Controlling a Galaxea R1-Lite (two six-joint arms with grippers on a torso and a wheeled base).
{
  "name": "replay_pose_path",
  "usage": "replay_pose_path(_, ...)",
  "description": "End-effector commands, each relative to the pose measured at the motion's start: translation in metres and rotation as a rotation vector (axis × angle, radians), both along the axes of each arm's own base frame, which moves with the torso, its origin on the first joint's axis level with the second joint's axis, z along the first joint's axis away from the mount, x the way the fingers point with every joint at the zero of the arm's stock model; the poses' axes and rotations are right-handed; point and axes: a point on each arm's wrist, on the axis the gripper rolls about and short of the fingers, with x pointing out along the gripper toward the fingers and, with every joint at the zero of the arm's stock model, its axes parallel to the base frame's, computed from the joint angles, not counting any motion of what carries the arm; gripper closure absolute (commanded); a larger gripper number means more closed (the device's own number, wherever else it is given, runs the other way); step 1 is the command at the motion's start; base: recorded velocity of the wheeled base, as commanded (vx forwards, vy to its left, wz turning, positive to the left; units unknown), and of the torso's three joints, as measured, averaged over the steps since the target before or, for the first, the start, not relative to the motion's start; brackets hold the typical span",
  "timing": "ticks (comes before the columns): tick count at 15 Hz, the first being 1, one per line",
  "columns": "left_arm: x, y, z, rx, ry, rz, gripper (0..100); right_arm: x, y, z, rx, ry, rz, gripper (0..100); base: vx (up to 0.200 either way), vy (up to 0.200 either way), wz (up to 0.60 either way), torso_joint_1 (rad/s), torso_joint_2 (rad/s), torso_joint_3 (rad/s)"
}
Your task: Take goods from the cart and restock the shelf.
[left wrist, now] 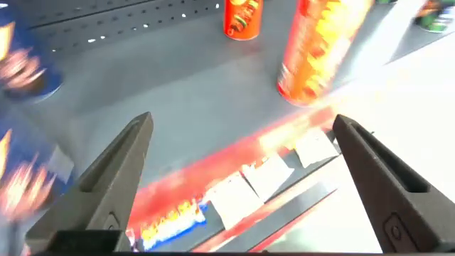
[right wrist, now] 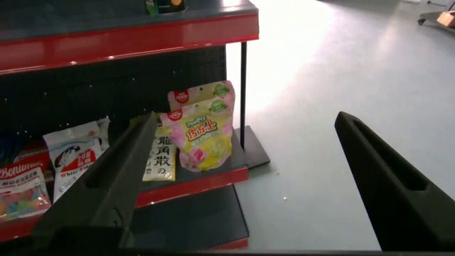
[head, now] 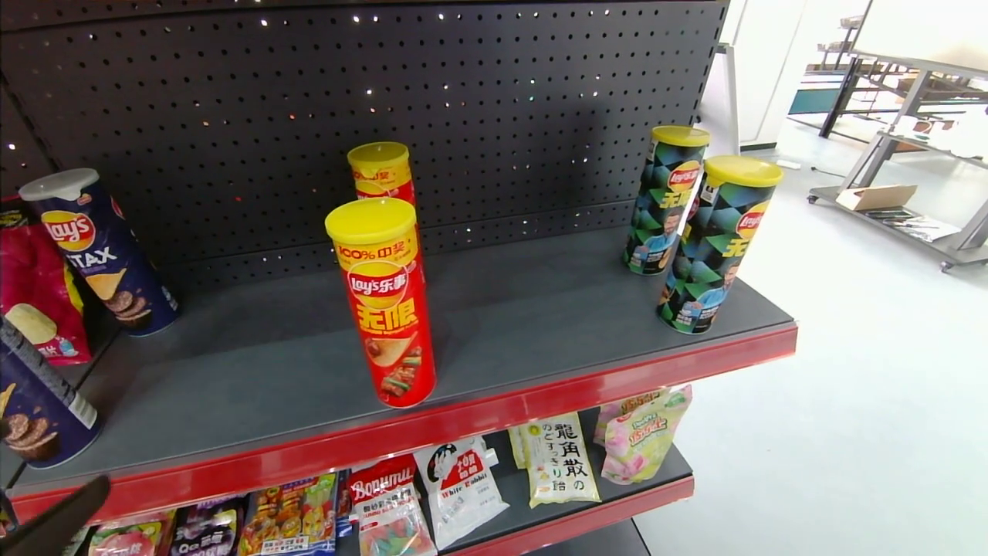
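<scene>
On the grey shelf board (head: 540, 324) a tall red chip can (head: 382, 301) with a yellow lid stands upright near the red front edge. A second red can (head: 380, 171) stands behind it by the pegboard. My left gripper (left wrist: 242, 188) hovers open and holds nothing, in front of the shelf's left part, with the front red can (left wrist: 316, 50) beyond it. One of its fingers (head: 58, 517) pokes into the head view's lower left corner. My right gripper (right wrist: 245, 188) is open and holds nothing, low down, facing the lower shelf's snack bags (right wrist: 201, 128).
Two dark patterned cans (head: 668, 201) (head: 722, 243) stand at the shelf's right end. Blue cans (head: 96, 251) (head: 35, 394) and red bags (head: 35, 301) sit at the left. Snack bags (head: 556, 459) fill the lower shelf. Open floor (head: 849, 386) lies to the right, with a metal rack (head: 911, 139) farther off.
</scene>
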Motion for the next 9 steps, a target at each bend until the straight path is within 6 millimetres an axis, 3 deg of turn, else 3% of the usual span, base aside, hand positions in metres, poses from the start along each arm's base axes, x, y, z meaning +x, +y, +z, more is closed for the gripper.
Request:
replay_pose_path(1, -0.063, 0.013, -0.03, -0.039, -0.157, 0.035, 0, 0.0, 0.0, 0.0, 0.0, -0.001, 0.0, 0, 0.0, 0.0, 0.0, 0.0, 0.0, 0.0)
replay_pose_path(5, -0.059, 0.014, -0.05, -0.007, -0.101, 0.248, 0, 0.0, 0.0, 0.0, -0.003, -0.001, 0.002, 0, 0.0, 0.0, 0.0, 0.0, 0.0, 0.0)
replay_pose_path(8, -0.061, 0.014, -0.059, -0.001, -0.107, 0.302, 0, 0.0, 0.0, 0.0, -0.002, 0.0, 0.003, 0, 0.0, 0.0, 0.0, 0.0, 0.0, 0.0)
replay_pose_path(9, -0.062, 0.013, -0.061, 0.0, -0.107, 0.325, 0, 0.0, 0.0, 0.0, -0.003, -0.001, 0.003, 0, 0.0, 0.0, 0.6, 0.002, 0.0, 0.002)
